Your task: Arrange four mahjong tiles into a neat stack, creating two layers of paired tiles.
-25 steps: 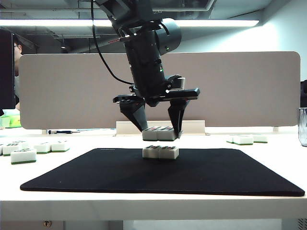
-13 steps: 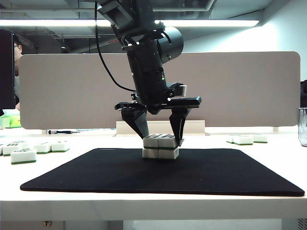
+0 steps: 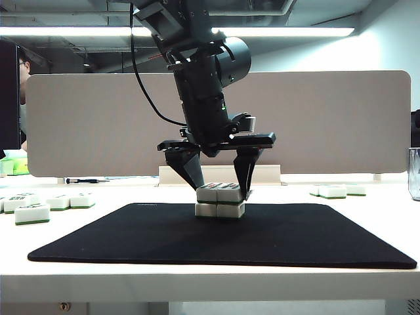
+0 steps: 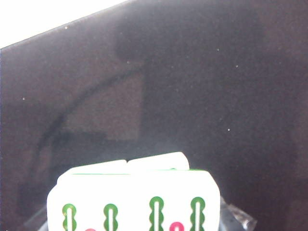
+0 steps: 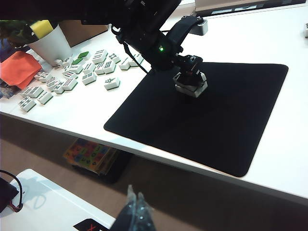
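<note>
On the black mat point(image 3: 131, 236) stands the stack point(image 3: 220, 201) of four mahjong tiles, two white pairs with thin green bands, one pair on the other. My left gripper point(image 3: 222, 190) points down over it, its fingertips point(image 3: 247, 189) against both ends of the upper pair. The left wrist view shows that pair's marked face point(image 4: 134, 202) at the bottom, with white tile edges point(image 4: 154, 162) just beyond. The right wrist view shows the stack point(image 5: 191, 87) under the left arm. My right gripper point(image 5: 134, 204) hangs shut and empty off the table's near edge, away from the mat.
Loose tiles lie left of the mat point(image 3: 33, 212) and at the back right point(image 3: 338, 191). The right wrist view shows many more tiles point(image 5: 89, 72), a white cup point(image 5: 50, 45) and an orange cloth point(image 5: 17, 67). A grey partition point(image 3: 328, 118) closes the back.
A second ago the left gripper held the pair above the lower pair. It came down and the pair now rests on the lower one. Nothing visibly moved in the last half second.
</note>
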